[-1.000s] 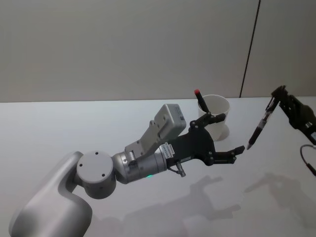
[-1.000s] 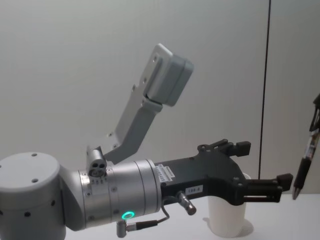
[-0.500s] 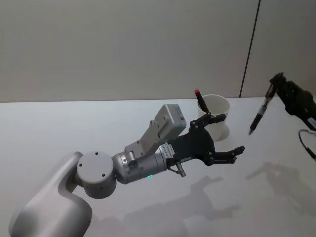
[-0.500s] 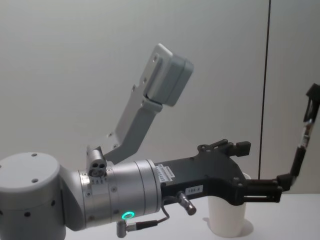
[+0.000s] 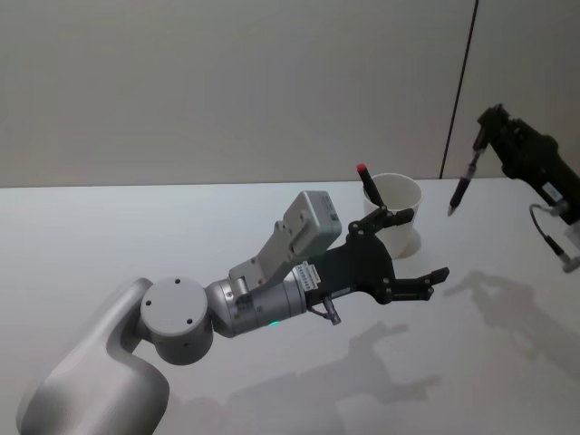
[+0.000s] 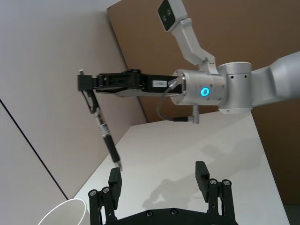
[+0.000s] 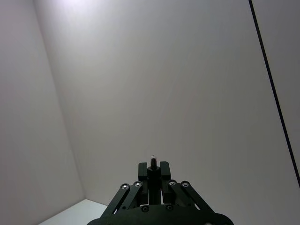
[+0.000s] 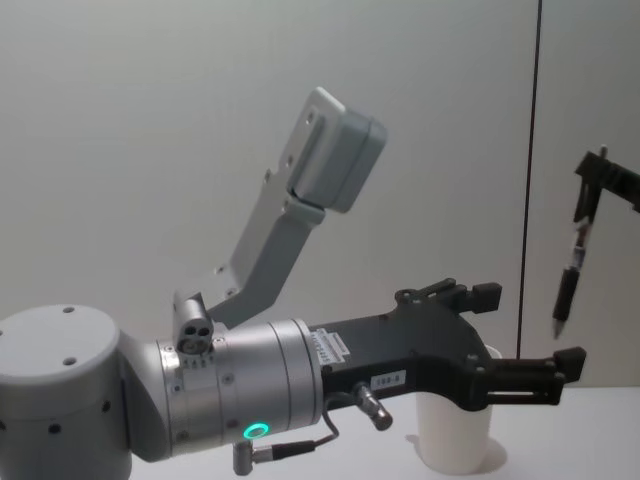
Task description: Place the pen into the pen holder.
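My right gripper [image 5: 489, 125] hangs high at the right, shut on the top of the pen [image 5: 464, 178]. The pen is slim and black and points down at a slight tilt. Its tip is in the air to the right of the pen holder [image 5: 404, 194], a white paper cup, and a little above its rim. A second black stick with a red tip [image 5: 364, 179] leans inside the cup. My left gripper [image 5: 426, 243] is open just in front of the cup, holding nothing. The chest view shows the pen [image 8: 568, 272] above and right of the cup [image 8: 455, 442].
The white table [image 5: 136, 227] stretches wide to the left and front. A grey wall with a dark vertical seam [image 5: 458, 91] stands close behind the cup. A black cable [image 5: 546, 237] loops off the right arm.
My right gripper has risen with the pen and drifted left toward the cup. The left arm has stayed still.
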Controlling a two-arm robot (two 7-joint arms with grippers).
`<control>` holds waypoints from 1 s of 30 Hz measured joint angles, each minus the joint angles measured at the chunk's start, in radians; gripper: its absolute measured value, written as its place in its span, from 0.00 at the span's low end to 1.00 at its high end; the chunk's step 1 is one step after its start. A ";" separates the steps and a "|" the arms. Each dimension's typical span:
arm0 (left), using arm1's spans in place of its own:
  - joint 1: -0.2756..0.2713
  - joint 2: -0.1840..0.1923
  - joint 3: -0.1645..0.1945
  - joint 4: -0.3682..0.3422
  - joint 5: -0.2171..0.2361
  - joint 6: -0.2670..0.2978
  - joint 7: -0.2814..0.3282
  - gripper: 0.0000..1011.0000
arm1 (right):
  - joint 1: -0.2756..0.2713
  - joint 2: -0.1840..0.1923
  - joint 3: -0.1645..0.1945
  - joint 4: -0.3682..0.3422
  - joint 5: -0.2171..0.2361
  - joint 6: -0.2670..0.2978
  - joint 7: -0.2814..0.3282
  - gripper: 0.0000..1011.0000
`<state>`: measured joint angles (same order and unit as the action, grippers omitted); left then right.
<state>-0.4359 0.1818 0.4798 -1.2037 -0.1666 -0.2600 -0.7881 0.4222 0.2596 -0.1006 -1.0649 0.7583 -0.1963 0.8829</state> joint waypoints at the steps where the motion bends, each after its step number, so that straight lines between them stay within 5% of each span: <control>1: 0.000 0.000 0.000 0.000 0.000 0.000 0.000 0.99 | 0.009 -0.003 -0.002 0.010 -0.004 -0.004 -0.002 0.15; 17: 0.000 0.000 0.000 0.000 0.000 0.000 0.000 0.99 | 0.174 -0.053 -0.048 0.212 -0.076 -0.098 -0.025 0.15; 30: 0.000 0.000 0.000 0.000 0.000 0.000 0.000 0.99 | 0.317 -0.091 -0.075 0.428 -0.107 -0.158 0.061 0.15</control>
<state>-0.4359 0.1819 0.4798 -1.2036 -0.1667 -0.2599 -0.7880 0.7388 0.1689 -0.1757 -0.6373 0.6508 -0.3543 0.9440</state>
